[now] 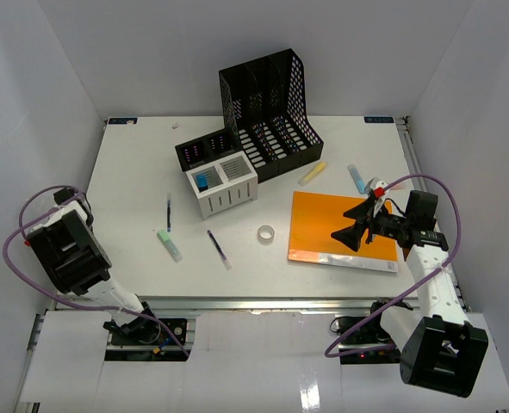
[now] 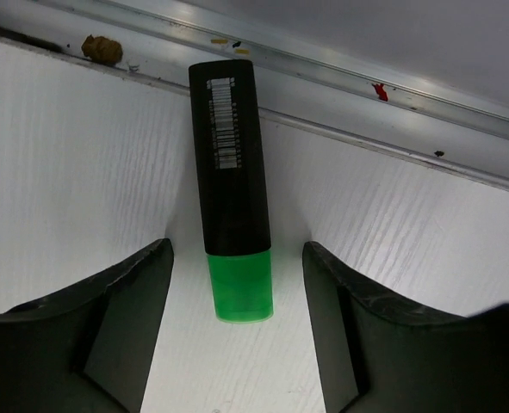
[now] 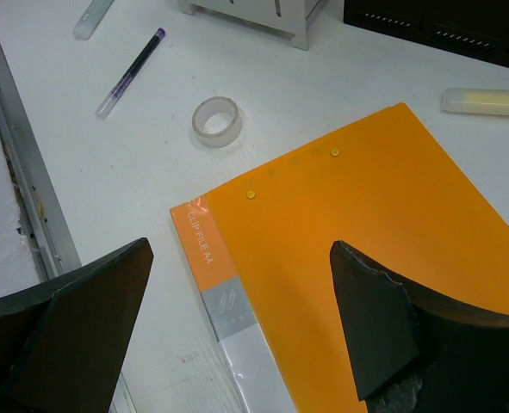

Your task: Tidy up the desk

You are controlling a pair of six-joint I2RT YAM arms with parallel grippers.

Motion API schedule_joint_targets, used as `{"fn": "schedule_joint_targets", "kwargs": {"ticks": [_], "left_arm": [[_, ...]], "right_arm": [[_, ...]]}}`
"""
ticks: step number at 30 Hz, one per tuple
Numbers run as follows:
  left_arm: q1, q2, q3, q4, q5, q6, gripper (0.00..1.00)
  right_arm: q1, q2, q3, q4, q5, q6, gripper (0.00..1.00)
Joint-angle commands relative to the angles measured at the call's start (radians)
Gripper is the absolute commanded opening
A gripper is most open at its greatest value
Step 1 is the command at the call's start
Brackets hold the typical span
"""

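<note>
The large flat white rectangular desk (image 1: 142, 172) spans most of the overhead view. On its right part lies a flat orange plastic clip file (image 1: 314, 228). The right gripper (image 3: 241, 254) hangs over this file, its jaws spread wide and holding nothing. Just left of the file sits a small clear tape roll (image 1: 266, 232), and further left a slim purple-capped pen (image 1: 219, 248). Well left of the file, by the desk's left edge, the left gripper (image 2: 237, 249) has its jaws wide on either side of a black highlighter with a green cap (image 2: 230, 189), without touching it.
</note>
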Motion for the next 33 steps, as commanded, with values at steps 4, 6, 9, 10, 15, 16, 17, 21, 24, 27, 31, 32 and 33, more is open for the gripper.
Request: {"fn": "schedule_joint_targets", "kwargs": {"ticks": [4,6,9,10,15,16,17,21,24,27,31,32,33], "left_arm": [[0.025,-0.004,-0.018,0.043,0.030,0.028,0.49],[0.027,-0.028,-0.037,0.065,0.061,0.046,0.28],[0.028,-0.063,-0.078,0.088,0.098,0.060,0.20],[0.029,-0.083,-0.095,0.104,0.123,0.071,0.18],[0.027,-0.153,-0.161,0.155,0.253,0.100,0.14],[0.023,-0.164,-0.177,0.178,0.327,0.124,0.13],[0.019,-0.174,-0.191,0.197,0.389,0.144,0.11],[-0.023,-0.256,-0.248,0.353,0.633,0.244,0.02],[-0.067,-0.359,-0.280,0.468,0.787,0.359,0.00],[-0.124,-0.460,-0.315,0.597,0.898,0.481,0.00],[-0.202,-0.553,-0.332,0.725,1.032,0.546,0.00],[-0.221,-0.557,-0.344,0.784,1.095,0.550,0.00],[-0.243,-0.558,-0.356,0.846,1.157,0.552,0.00]], "right_arm": [[-0.005,-0.011,0.012,-0.016,-0.045,-0.006,0.90],[-0.006,-0.013,0.015,-0.019,-0.053,-0.006,0.90],[-0.005,-0.014,0.018,-0.021,-0.060,-0.006,0.90],[-0.005,-0.014,0.018,-0.022,-0.062,-0.005,0.90],[-0.006,-0.022,0.019,-0.024,-0.071,-0.005,0.90],[-0.006,-0.024,0.020,-0.024,-0.074,-0.005,0.90],[-0.005,-0.027,0.021,-0.024,-0.076,-0.005,0.90],[-0.006,-0.031,0.020,-0.025,-0.076,-0.005,0.90],[-0.007,-0.033,0.020,-0.025,-0.074,-0.005,0.90],[-0.005,-0.038,0.019,-0.025,-0.070,-0.005,0.90],[-0.005,-0.036,0.020,-0.025,-0.071,-0.005,0.90],[-0.005,-0.037,0.019,-0.025,-0.071,-0.005,0.90],[-0.005,-0.038,0.019,-0.025,-0.071,-0.006,0.90]]}}
